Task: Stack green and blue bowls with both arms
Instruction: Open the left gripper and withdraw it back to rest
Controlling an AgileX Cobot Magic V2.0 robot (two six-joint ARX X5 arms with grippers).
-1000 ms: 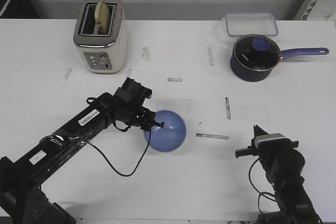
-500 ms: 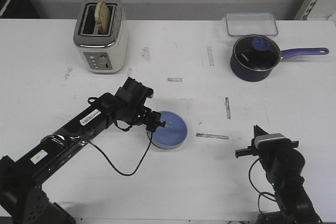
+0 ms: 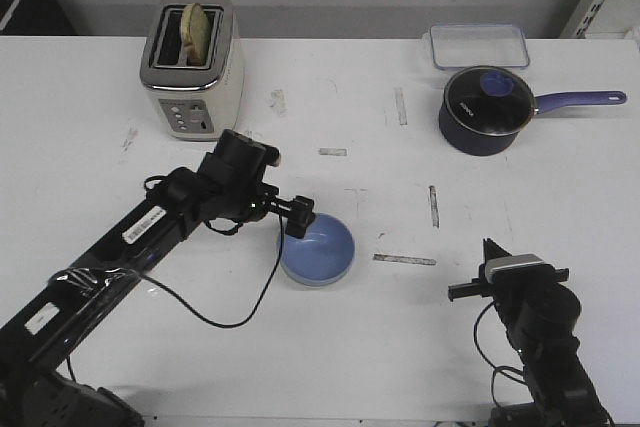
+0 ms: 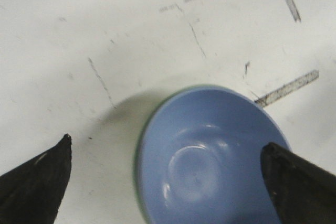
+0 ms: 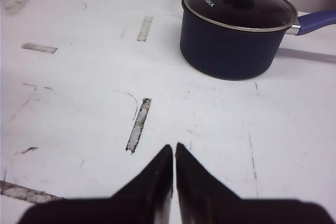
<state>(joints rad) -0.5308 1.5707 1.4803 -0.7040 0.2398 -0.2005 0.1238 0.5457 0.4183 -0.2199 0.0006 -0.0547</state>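
The blue bowl (image 3: 318, 252) sits upright on the table in the middle. In the left wrist view the blue bowl (image 4: 210, 156) shows its hollow inside, and a thin edge of the green bowl (image 4: 139, 179) peeks out around it, so the blue one rests inside the green one. My left gripper (image 3: 296, 218) hovers just above the bowl's left rim, open, nothing held; the left gripper (image 4: 165, 144) has its fingers spread wide. My right gripper (image 3: 489, 250) stays near the front right, shut and empty; the right gripper (image 5: 174, 146) shows both tips pressed together.
A cream toaster (image 3: 192, 65) with bread stands at the back left. A dark navy lidded saucepan (image 3: 486, 110) with a long handle stands at the back right, and the saucepan (image 5: 239, 30) lies ahead of the right gripper. A clear container (image 3: 479, 45) lies behind it.
The blue bowl was tilted in the left gripper; it came down level onto the table. The left gripper has opened and drawn back up. The right arm has not moved.
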